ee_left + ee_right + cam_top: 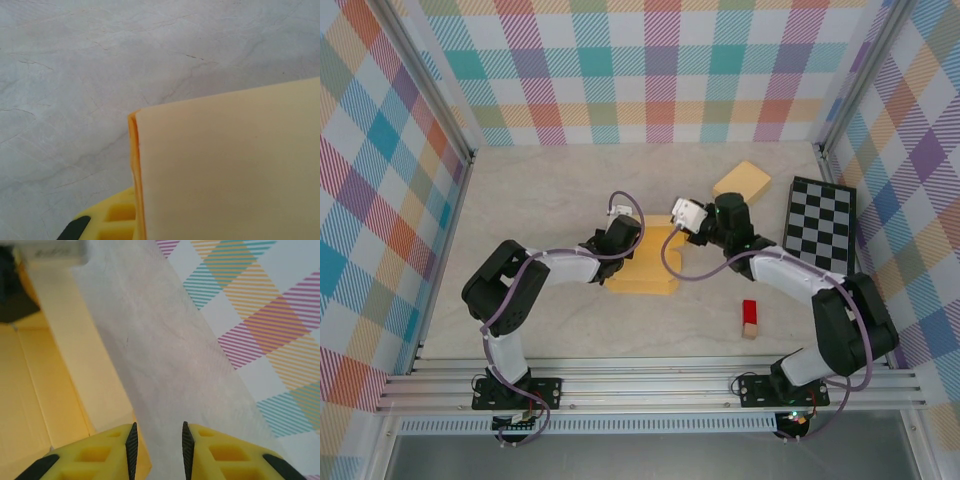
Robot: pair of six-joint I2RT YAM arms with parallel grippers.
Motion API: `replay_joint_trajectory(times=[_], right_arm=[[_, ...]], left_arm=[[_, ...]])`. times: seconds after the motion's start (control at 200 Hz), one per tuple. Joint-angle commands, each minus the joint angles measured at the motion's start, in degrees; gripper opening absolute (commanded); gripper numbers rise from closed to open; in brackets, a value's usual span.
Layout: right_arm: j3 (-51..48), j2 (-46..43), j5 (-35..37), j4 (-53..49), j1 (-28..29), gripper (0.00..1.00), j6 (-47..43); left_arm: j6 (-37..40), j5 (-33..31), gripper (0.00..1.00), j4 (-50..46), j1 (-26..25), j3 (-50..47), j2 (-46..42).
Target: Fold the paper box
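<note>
The yellow paper box [642,268] lies partly folded near the middle of the pale marbled table [550,190]. Its panels are creased and mostly flat, and one flap is doubled over along a sharp orange-tinted edge.

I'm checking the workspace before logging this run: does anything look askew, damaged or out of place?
Nothing looks damaged or spilled. The paper box looks only part folded. A second yellow piece lies at an angle beside the checkered board, and a small red block sits alone toward the near edge.
</note>
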Motion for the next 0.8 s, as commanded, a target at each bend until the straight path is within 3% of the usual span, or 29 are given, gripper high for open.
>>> replay_joint_trajectory(times=[0.0, 0.3, 0.565, 0.73, 0.795], right_arm=[[7.5, 0.3, -6.5, -13.1, 0.0, 0.32, 16.9], [12.9, 8.6, -3.3, -13.8, 0.9, 0.26, 31.2], [13.4, 15.4, 5.2, -14.0, 3.4, 0.25, 35.7], [19.1, 16.2, 9.5, -23.3, 3.4, 0.27, 47.0], [23.2, 15.9, 8.1, -29.8, 3.3, 0.3, 50.9]], left_arm=[[3.2, -2.3, 0.03, -1.6, 0.2, -1.7, 0.0], [2.1, -3.9, 0.03, -1.3, 0.0, -2.3, 0.7], [-2.0, -6.2, 0.0, -2.5, -0.8, -1.9, 1.7], [-4.4, -6.8, 0.0, -3.8, -1.7, -1.6, 2.3], [-4.7, -7.8, 0.0, -4.1, -2.4, -1.2, 2.8]])
